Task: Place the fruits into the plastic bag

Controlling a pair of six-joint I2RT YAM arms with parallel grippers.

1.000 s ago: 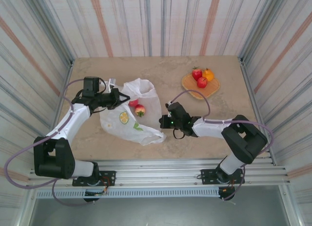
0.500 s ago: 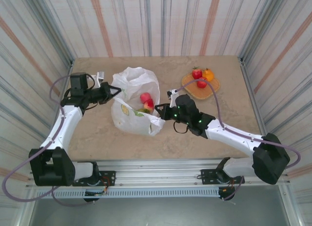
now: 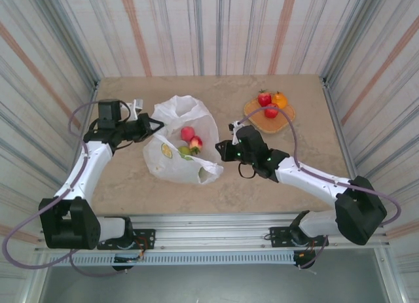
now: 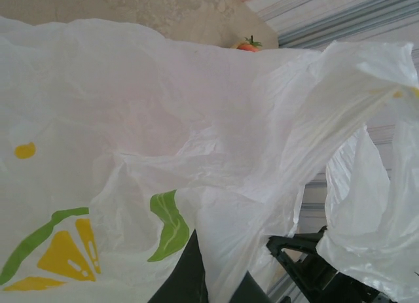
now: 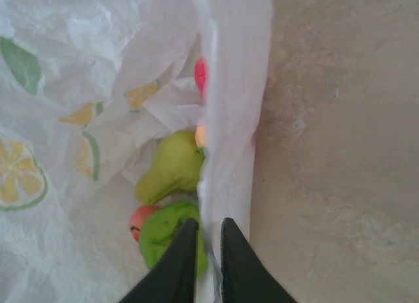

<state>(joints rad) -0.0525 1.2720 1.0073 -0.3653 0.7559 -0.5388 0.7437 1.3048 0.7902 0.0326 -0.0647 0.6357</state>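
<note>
- Right gripper is opening around the plastic bag rim, and left gripper clamps the opposite edge.
- Several fruits sit inside the bag, with three more on the woven tray across the bench.

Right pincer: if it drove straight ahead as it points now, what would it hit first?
The plastic bag. The right pincer is slightly open around its rim, which runs on ahead; green fruits inside sit just left of that line, depth unclear.
</note>
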